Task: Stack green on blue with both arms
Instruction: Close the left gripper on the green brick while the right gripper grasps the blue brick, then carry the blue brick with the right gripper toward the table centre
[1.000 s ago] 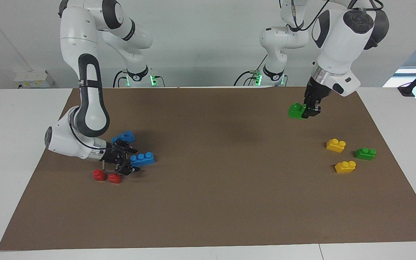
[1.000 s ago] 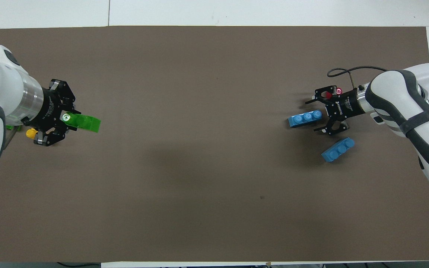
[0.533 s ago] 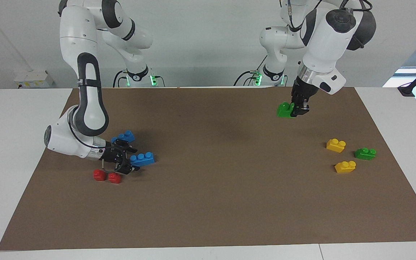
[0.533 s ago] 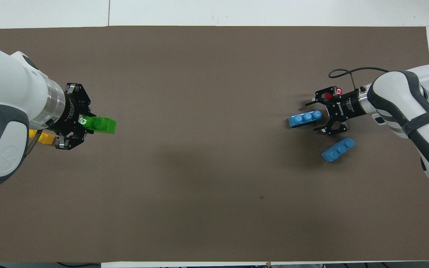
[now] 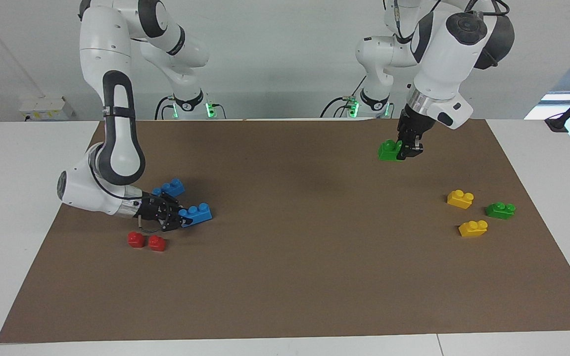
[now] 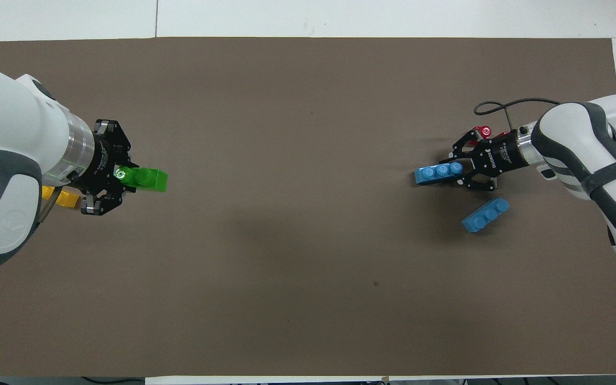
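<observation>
My left gripper (image 5: 407, 150) is shut on a green brick (image 5: 389, 150) and holds it in the air over the left arm's end of the brown mat; both show in the overhead view, the gripper (image 6: 122, 175) and the brick (image 6: 146, 179). My right gripper (image 5: 180, 221) lies low and sideways at the right arm's end, its fingers closed on one end of a blue brick (image 5: 197, 212), also seen from overhead (image 6: 439, 173). A second blue brick (image 5: 171, 188) lies nearer to the robots. A second green brick (image 5: 500, 210) lies on the mat.
Two yellow bricks (image 5: 460, 198) (image 5: 473, 228) lie beside the second green brick. Two red bricks (image 5: 136, 240) (image 5: 157, 243) lie just farther from the robots than the right gripper. The brown mat (image 5: 285, 277) covers the table.
The left gripper carried the green brick toward the table's middle, then held still. The right gripper's fingers, open around the blue brick's end, have closed on it.
</observation>
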`<move>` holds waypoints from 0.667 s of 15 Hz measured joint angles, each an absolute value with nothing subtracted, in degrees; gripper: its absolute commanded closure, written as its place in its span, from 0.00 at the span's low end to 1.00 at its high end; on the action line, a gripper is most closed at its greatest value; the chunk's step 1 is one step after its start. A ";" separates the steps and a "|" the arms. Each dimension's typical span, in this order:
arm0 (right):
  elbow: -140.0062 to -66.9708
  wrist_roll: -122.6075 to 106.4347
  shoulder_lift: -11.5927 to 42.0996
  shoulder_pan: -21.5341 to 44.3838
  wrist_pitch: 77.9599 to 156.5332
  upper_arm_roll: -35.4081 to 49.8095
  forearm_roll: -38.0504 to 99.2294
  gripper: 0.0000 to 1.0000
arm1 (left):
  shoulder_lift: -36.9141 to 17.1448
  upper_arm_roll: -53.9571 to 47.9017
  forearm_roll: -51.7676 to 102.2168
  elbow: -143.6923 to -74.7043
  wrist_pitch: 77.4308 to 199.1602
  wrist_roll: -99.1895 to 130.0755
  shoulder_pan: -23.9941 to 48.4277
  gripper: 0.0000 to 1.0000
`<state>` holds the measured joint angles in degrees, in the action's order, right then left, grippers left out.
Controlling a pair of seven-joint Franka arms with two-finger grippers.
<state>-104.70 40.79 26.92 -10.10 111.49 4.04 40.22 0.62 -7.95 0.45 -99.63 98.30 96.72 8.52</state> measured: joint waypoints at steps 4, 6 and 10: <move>-104.72 42.08 26.91 -9.78 111.48 4.23 41.93 1.00 | 0.62 -7.90 0.46 -99.63 98.30 96.73 8.52 1.00; -104.73 43.39 26.91 -7.88 111.43 4.36 45.17 1.00 | 0.62 -7.88 0.47 -99.63 98.31 96.73 8.52 1.00; -104.74 50.10 26.89 -0.42 116.41 4.56 50.45 1.00 | 0.62 -7.78 0.47 -99.63 98.34 96.73 8.52 1.00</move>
